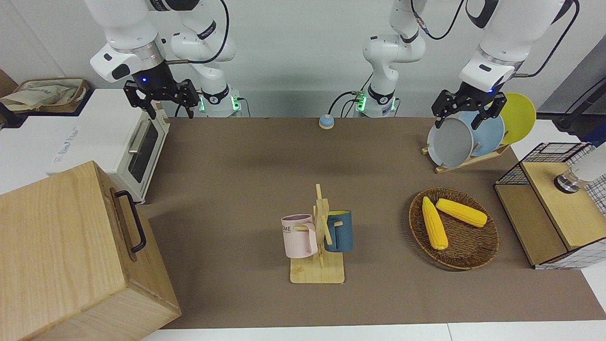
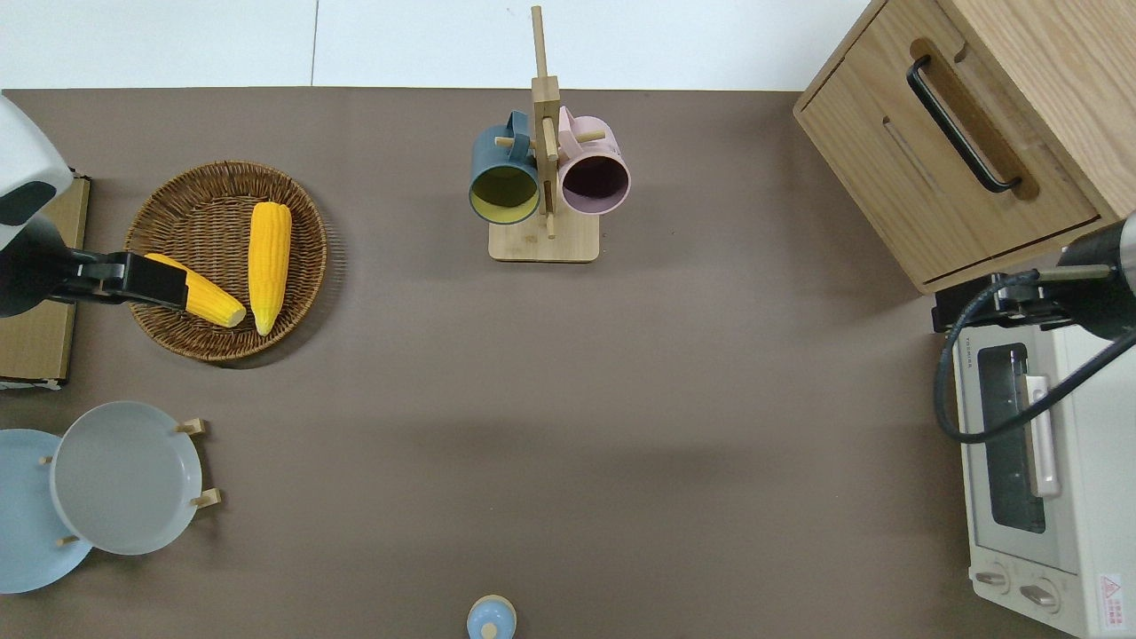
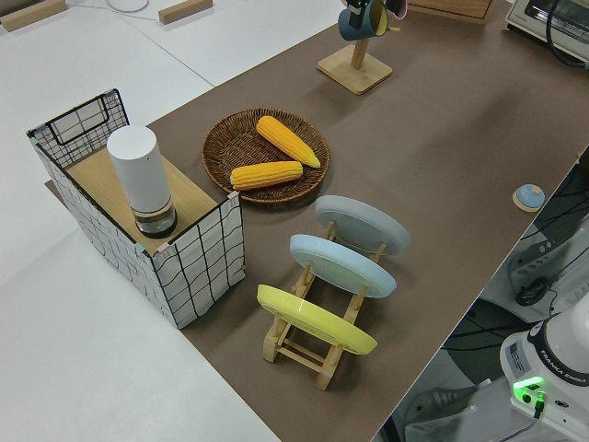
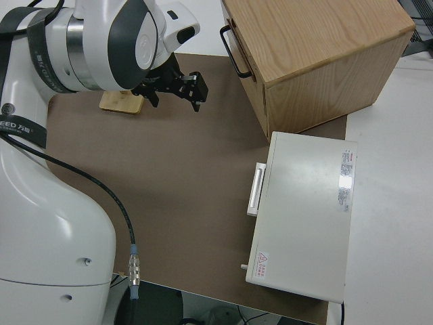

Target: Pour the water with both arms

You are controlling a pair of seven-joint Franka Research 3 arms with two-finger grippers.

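Observation:
My right gripper [image 1: 171, 112] is open and empty, up in the air over the gap between the toaster oven and the wooden cabinet [image 2: 1007, 300]; it also shows in the right side view [image 4: 177, 95]. My left gripper [image 1: 458, 124] is open and empty, up over the rim of the wicker basket [image 2: 169, 282]. A white cylindrical bottle [image 1: 584, 170] stands on the wooden shelf in the wire basket [image 3: 140, 175]. A pink mug [image 1: 299, 236] and a dark blue mug [image 1: 340, 231] hang on a wooden mug tree [image 1: 317, 273] at the middle of the table.
A wicker basket [image 1: 466, 258] holds two corn cobs. A rack with grey, blue and yellow plates [image 1: 450, 142] stands near the left arm's base. A toaster oven [image 1: 137, 147] and a wooden cabinet [image 1: 71, 255] are at the right arm's end. A small blue knob [image 1: 326, 121] lies between the arm bases.

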